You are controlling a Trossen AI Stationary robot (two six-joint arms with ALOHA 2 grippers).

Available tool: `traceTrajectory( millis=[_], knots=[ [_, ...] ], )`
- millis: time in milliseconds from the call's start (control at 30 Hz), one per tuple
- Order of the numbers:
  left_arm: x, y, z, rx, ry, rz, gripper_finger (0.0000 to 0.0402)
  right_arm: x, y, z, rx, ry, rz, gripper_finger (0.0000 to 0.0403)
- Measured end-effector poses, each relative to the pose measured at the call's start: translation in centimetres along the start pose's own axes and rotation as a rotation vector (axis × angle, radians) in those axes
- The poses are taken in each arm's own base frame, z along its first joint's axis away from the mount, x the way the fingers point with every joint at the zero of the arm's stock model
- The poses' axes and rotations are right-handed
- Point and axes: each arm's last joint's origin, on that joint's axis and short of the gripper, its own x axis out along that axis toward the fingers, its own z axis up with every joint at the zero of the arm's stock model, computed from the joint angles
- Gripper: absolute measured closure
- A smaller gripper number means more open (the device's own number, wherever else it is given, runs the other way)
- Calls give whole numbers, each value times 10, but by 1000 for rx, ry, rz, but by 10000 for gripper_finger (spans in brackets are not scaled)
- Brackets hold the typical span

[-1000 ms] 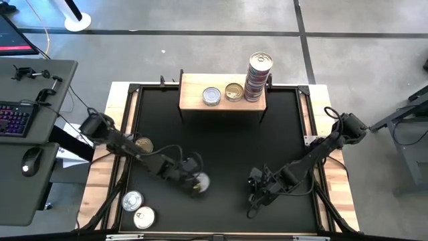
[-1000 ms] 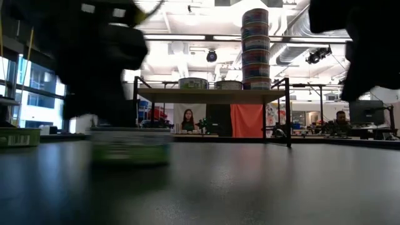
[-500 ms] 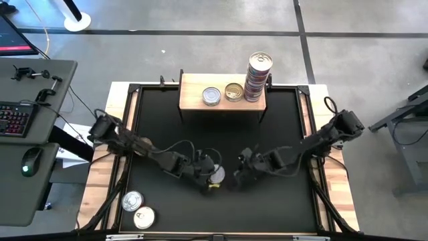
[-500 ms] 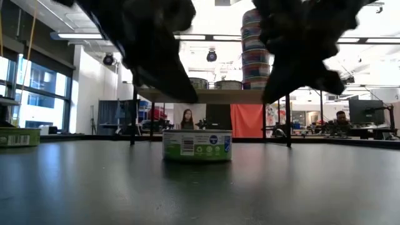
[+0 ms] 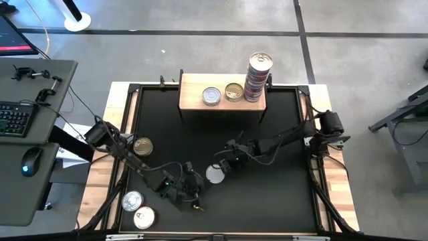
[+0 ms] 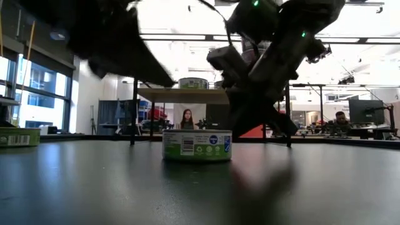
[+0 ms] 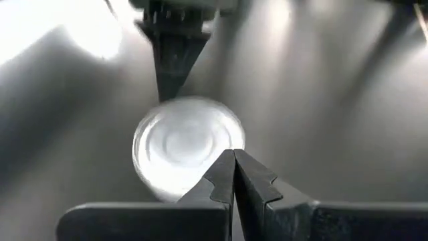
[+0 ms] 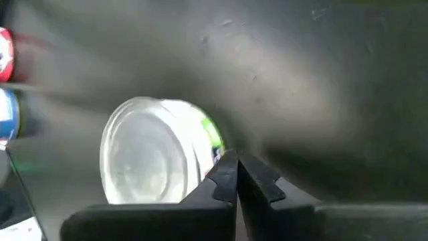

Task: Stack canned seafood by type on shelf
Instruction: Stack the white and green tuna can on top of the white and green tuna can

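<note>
Grey floor (image 5: 200, 53) with dark seams; desk (image 5: 33, 134) held keyboard (image 5: 15, 119), mouse (image 5: 28, 161). Windows (image 6: 25, 94) left, ceiling lights (image 6: 187, 37) bright.

side desk (image 5: 37, 144): keyboard (image 5: 15, 119), mouse (image 5: 27, 161) | floor: white round base (image 5: 77, 22), upper left | room: 2 seated people (image 6: 187, 119) (image 6: 339, 117), orange panel (image 6: 250, 132) | black mat (image 5: 281, 194)

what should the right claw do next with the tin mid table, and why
Probably open. The right claw is shut, its tips beside the lone tin, which sits upright on the table, ungripped. The left claw, also shut, sits in front of it. Opening would let it straddle the tin.
</note>
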Motion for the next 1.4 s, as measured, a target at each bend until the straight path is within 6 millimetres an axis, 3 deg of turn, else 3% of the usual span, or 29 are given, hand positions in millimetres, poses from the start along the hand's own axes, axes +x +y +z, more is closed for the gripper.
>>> traceTrajectory(
  millis=[100,200,300,467,567,1400],
  knots=[
    [3,4,-14,-48,-4,-18,401,5,-2,0,11,15,6,403],
    [10,10,-13,-133,-46,-68,401,8,-4,-1,18,25,-5,403],
    [21,23,-22,-108,-27,-79,401,11,-5,-1,36,22,-6,403],
    [25,33,-15,-147,-72,-132,401,11,-3,0,45,6,6,403],
    [28,41,-22,-161,-79,-152,401,11,-2,0,57,0,21,403],
    [30,48,-39,-98,-71,-173,401,11,0,1,100,9,47,403]
  ],
)
